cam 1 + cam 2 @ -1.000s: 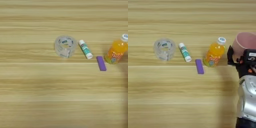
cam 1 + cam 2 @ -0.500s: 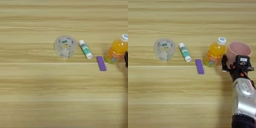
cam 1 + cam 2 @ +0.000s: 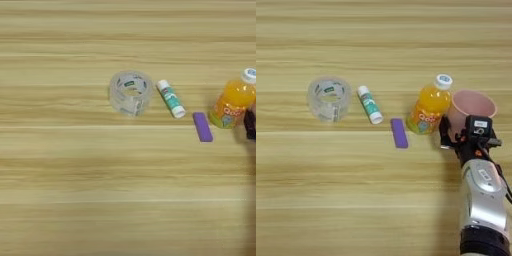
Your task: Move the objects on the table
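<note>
Gripper: the black two-fingered right gripper [image 3: 456, 136] sits at the near wall of the pink plastic cup [image 3: 472, 106]; it grasps the cup.
Cup position: upright, far right of the light wood-grain table [image 3: 356, 200], just beside the orange juice bottle with white cap [image 3: 429, 106].
Key relation: cup lies directly ahead of the gripper, bottle immediately to its left.
Row leftward: small purple block [image 3: 399, 133], white-green glue stick [image 3: 369, 104], clear tape roll [image 3: 329, 97].

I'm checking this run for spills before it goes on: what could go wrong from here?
1. The pink cup stands upright right beside the orange juice bottle, with almost no gap; carrying the cup leftward could topple the bottle.
2. The end effector sits at the cup's near wall, low on it; a weak hold could tip the cup.
3. The purple block lies just left of the bottle, so a falling bottle would knock it.
</note>
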